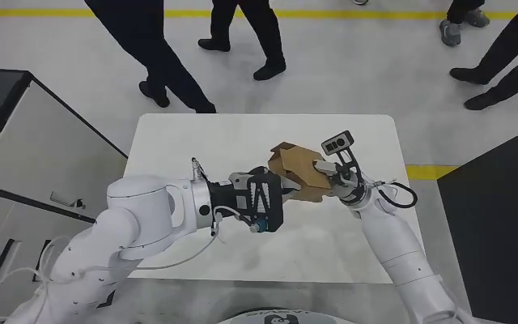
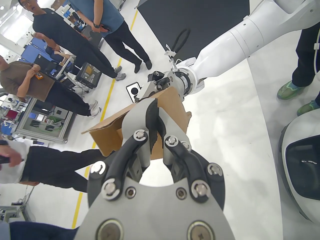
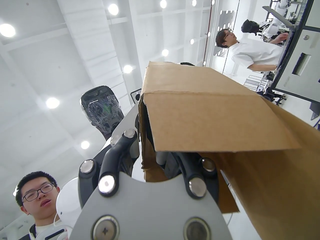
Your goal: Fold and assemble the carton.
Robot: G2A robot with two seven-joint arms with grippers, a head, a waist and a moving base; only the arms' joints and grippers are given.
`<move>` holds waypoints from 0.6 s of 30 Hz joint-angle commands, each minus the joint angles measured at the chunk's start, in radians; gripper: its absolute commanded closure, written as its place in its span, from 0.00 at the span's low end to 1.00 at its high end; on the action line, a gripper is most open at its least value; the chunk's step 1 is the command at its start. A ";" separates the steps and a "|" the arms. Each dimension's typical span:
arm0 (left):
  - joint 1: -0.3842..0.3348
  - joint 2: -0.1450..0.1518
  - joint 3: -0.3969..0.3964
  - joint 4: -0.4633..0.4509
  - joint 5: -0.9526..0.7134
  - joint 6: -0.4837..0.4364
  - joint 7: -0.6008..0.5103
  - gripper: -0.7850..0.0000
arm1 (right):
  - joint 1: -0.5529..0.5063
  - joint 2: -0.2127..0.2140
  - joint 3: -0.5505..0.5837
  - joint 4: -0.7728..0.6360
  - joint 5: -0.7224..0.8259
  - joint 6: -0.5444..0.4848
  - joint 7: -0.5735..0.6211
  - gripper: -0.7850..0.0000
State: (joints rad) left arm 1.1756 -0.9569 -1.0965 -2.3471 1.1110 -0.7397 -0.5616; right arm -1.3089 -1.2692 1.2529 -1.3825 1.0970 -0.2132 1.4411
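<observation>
Left gripper (image 2: 154, 108) sits closest to the lens, pads pressed together on a thin cardboard wall of the carton (image 2: 110, 131).

Table (image 1: 243, 138): white, under both arms.

Carton (image 1: 299, 166): brown, half-formed, held between the two arms over the table's middle, toward the right arm's side. It looks lifted off the surface, but contact underneath can't be confirmed. It is tilted, not square to the table. One flap (image 3: 220, 123) hangs loose and unfolded on the end facing the right wrist camera.

Right gripper (image 3: 147, 148): pinching another wall at the opposite end, one finger outside the carton and one inside, wall clamped between. In the top view it is at the carton's edge (image 1: 324, 170), facing the left gripper (image 1: 287, 194).

Risks, as judgement:
- Both grips are on single thin walls. Any pull apart or twist between the arms could tear or crease the cardboard.
- Pushing the arms toward each other could crush the shape.
- If one pinch slips, the carton swings on the other and may drop.
- The loose flap could snag a finger when folded.
</observation>
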 commanded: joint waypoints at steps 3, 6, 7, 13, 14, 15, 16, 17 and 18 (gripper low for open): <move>-0.001 0.000 0.002 0.006 -0.001 -0.001 -0.002 1.00 | 0.002 -0.001 -0.001 0.001 0.002 0.001 0.006 1.00; -0.001 0.000 -0.002 0.007 0.001 0.004 -0.001 1.00 | 0.002 -0.001 0.000 0.003 0.003 0.000 0.007 1.00; -0.001 0.000 -0.006 0.006 0.003 0.009 0.001 1.00 | 0.002 -0.001 0.000 0.003 0.004 -0.001 0.006 1.00; 0.006 0.002 -0.018 0.009 0.005 0.007 0.003 1.00 | 0.001 -0.002 -0.002 0.001 0.011 0.006 0.011 1.00; 0.007 0.002 -0.017 0.009 0.004 0.006 0.003 1.00 | 0.002 -0.003 -0.003 0.001 0.012 0.007 0.013 1.00; 0.008 0.002 -0.015 0.008 0.003 0.004 0.005 1.00 | 0.002 -0.003 -0.005 0.001 0.014 0.007 0.014 1.00; 0.009 0.002 -0.012 0.008 0.003 0.003 0.006 1.00 | 0.003 -0.004 -0.006 0.001 0.015 0.008 0.016 1.00; 0.008 0.002 -0.010 0.007 0.005 0.002 0.006 1.00 | 0.003 -0.004 -0.008 0.001 0.017 0.009 0.018 1.00; 0.008 0.001 -0.006 0.008 0.004 0.000 0.007 1.00 | 0.004 -0.005 -0.009 0.002 0.018 0.011 0.019 1.00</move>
State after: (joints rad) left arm 1.1843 -0.9551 -1.1060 -2.3395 1.1148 -0.7383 -0.5552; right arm -1.3057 -1.2735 1.2449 -1.3812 1.1137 -0.2038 1.4588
